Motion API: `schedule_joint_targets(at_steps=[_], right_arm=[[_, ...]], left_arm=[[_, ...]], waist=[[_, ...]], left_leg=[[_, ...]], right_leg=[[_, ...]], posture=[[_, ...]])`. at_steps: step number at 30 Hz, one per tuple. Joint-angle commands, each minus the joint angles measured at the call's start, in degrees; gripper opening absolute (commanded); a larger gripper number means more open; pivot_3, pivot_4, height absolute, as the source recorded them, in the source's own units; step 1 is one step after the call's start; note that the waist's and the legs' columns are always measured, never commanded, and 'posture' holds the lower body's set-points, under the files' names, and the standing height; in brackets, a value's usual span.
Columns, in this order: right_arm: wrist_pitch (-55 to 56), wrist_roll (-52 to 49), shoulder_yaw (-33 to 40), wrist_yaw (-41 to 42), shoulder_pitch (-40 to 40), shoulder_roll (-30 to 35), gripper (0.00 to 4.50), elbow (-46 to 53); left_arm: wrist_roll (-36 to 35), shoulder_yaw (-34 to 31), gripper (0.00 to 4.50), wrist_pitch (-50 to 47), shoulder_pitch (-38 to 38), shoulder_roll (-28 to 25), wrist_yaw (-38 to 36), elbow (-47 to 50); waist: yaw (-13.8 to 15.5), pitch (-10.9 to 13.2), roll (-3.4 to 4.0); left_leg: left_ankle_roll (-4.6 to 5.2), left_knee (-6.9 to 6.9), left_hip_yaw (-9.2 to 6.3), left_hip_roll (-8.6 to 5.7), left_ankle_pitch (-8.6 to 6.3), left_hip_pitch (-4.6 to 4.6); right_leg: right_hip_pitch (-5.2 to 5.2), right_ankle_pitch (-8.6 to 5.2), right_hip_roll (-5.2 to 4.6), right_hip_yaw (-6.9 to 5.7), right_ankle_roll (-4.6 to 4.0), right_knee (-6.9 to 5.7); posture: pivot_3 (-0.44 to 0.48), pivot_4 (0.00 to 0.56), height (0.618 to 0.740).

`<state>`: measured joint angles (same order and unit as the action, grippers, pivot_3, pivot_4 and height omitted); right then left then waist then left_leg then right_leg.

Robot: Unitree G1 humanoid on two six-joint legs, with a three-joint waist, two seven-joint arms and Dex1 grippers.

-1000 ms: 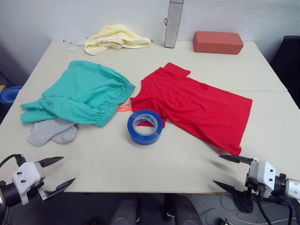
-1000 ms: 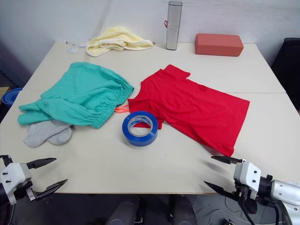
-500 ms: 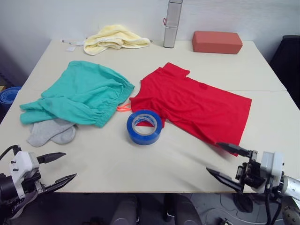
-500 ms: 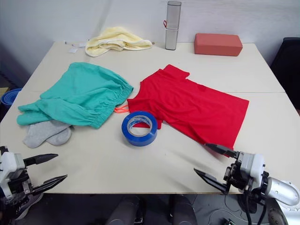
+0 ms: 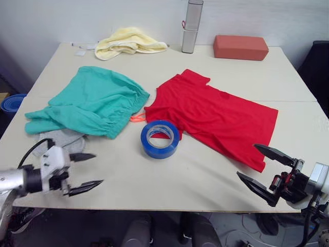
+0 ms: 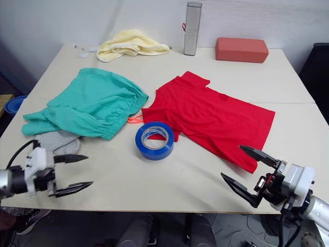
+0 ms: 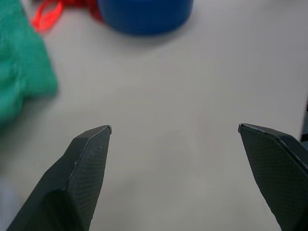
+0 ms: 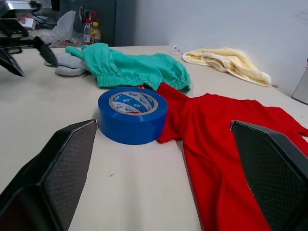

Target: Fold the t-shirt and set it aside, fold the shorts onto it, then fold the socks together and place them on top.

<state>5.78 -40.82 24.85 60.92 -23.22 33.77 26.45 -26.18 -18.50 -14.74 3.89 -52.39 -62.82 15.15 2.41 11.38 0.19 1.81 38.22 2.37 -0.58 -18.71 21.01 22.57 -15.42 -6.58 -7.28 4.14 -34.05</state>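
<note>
Left eye view: the t-shirt [image 5: 216,118] lies spread, unfolded, on the table [image 5: 169,175] with a blue tape roll [image 5: 160,139] apparently resting on its near edge, so it is best cleared first by the right gripper [image 5: 264,168] or left gripper [image 5: 83,170], both spread and empty.

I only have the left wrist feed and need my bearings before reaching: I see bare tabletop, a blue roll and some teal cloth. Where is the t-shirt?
Observer: The t-shirt lies spread flat on the table's right half, one sleeve tucked against the blue tape roll.
Operator: And the right gripper?
Observer: The right gripper is open at the near table edge, just short of the shirt's hem.
Operator: Socks?
Observer: The socks lie partly under the shorts, beside the open left gripper.
</note>
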Motion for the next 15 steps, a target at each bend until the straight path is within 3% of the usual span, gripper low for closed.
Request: schedule_joint_targets(at_steps=[1, 7, 15], right_arm=[[1.40, 0.58, 0.09, 2.17, -0.57, 0.13, 4.50, -0.05], [1.09, 1.34, -0.97, 3.55, 0.72, 0.21, 4.50, -1.62], [0.46, 2.96, -4.25, 2.02, 3.66, -0.86, 4.50, -2.10]], left_arm=[[5.97, 11.70, 4.45, -3.11, -12.59, -1.87, 0.50, 2.24], [17.25, 28.46, 4.45, -4.56, -36.35, 4.08, 0.79, -6.42], [24.86, 42.07, 4.45, -6.17, -45.11, 10.60, -4.69, -11.85]], waist=[[0.34, 0.00, 0.00], [0.47, -0.02, -0.04], [-0.42, -0.06, -0.11]], left_leg=[[0.02, 0.00, 0.00, 0.00, 0.06, 0.02], [0.06, 0.01, 0.41, -0.04, 0.11, -0.03], [0.10, 0.08, 0.80, 0.03, 0.14, -0.09]], right_leg=[[0.00, 0.00, 0.03, -0.02, 0.00, 0.00], [0.07, 0.05, 0.21, 0.21, 0.10, -0.37], [0.18, 0.05, 0.37, 0.61, 0.14, -0.45]], posture=[[0.000, 0.150, 0.740], [0.000, 0.150, 0.740], [0.000, 0.150, 0.740]])
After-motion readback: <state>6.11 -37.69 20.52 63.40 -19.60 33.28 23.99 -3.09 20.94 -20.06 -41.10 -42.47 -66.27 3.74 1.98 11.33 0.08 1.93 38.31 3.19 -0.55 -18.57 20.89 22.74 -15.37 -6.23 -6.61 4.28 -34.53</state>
